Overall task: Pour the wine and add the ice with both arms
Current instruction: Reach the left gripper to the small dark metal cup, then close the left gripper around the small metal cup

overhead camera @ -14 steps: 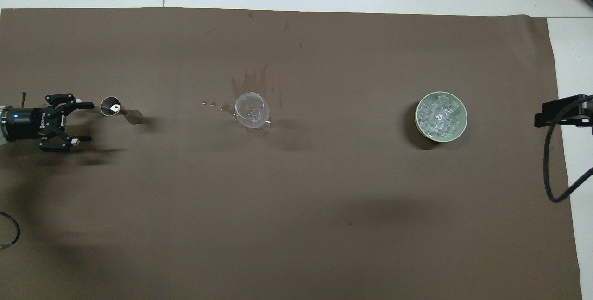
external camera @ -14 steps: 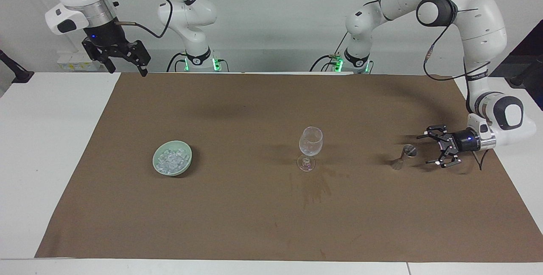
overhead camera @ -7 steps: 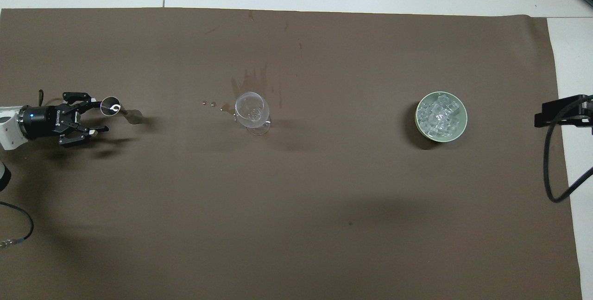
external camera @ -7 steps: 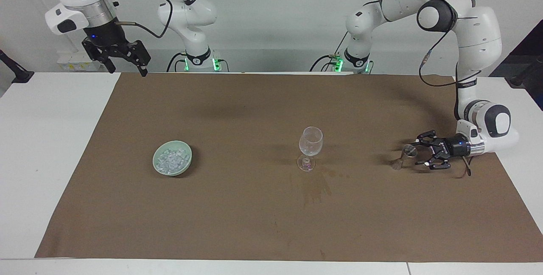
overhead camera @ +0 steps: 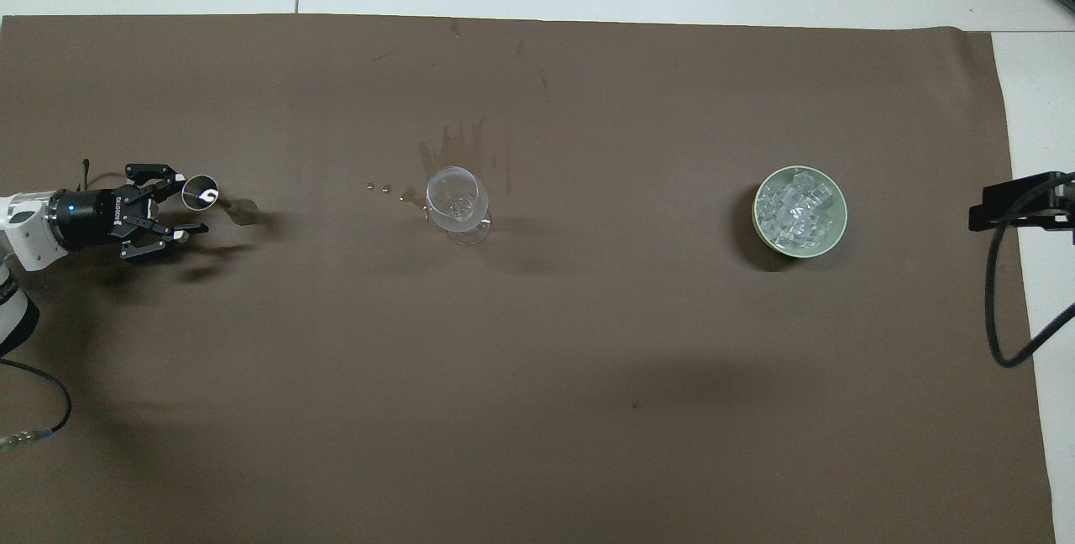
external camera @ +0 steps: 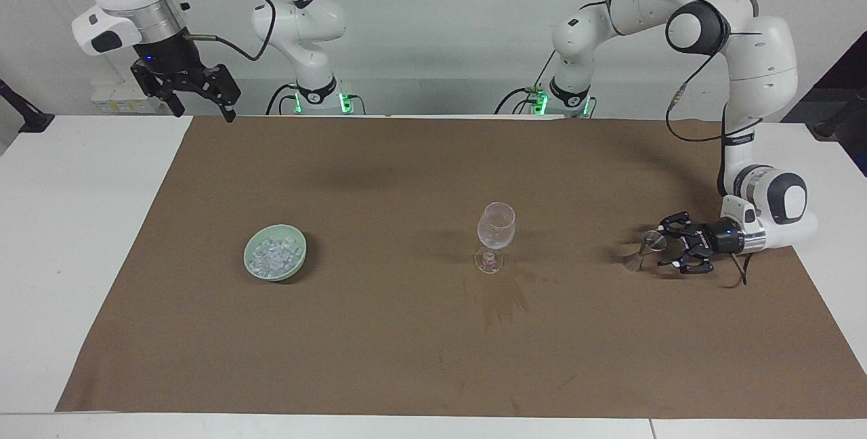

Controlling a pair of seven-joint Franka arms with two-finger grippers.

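A small metal jigger (external camera: pixel 651 244) (overhead camera: pixel 201 192) stands on the brown mat at the left arm's end of the table. My left gripper (external camera: pixel 665 249) (overhead camera: pixel 191 206) lies low and level beside it, its fingers part open, just short of the jigger. The clear stemmed glass (external camera: pixel 496 227) (overhead camera: pixel 457 201) stands upright mid-table. Ice cubes (external camera: pixel 274 256) (overhead camera: pixel 796 210) are heaped in a pale green bowl (external camera: pixel 299 246) (overhead camera: pixel 833 235) toward the right arm's end. My right gripper (external camera: pixel 198 95) waits open, high over the right arm's end of the table. No wine shows.
The brown mat (external camera: pixel 379 358) covers most of the white table (external camera: pixel 81 222). Dark spill stains (external camera: pixel 504 300) (overhead camera: pixel 464 145) mark the mat beside the glass, on the side away from the robots. A black cable (overhead camera: pixel 1004 292) hangs at the right arm's end.
My left gripper slid in toward the jigger and its fingers narrowed from wide open to part open. The jigger, glass, bowl and right arm have not moved.
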